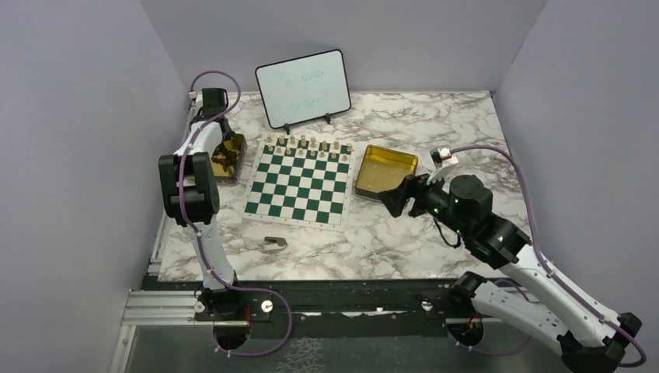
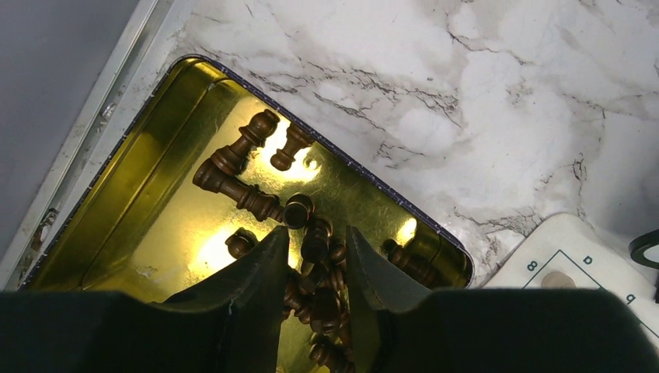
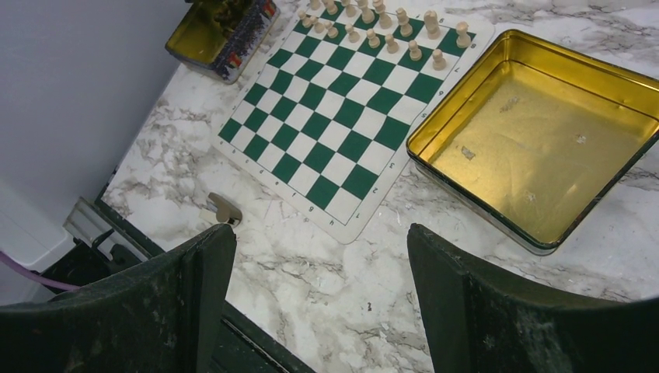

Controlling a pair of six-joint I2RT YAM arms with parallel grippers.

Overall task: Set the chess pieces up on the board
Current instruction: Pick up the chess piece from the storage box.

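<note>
Left wrist view: piled dark pieces (image 2: pixel 319 252) in tin (image 2: pixel 155 179) are being straddled by L gripper (image 2: pixel 315 268), jaws part-open, hold unclear; several risk being pinched together. R gripper (image 3: pixel 319 237) gaping, empty.

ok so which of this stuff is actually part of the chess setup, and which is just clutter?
Part of the job:
- board
- light pieces, standing on its far rows
- dark pieces, lying in the left gold tin

Just lying about:
- empty gold tin, right of the board
- whiteboard, behind the board
- small scrap, in front of the board
</note>
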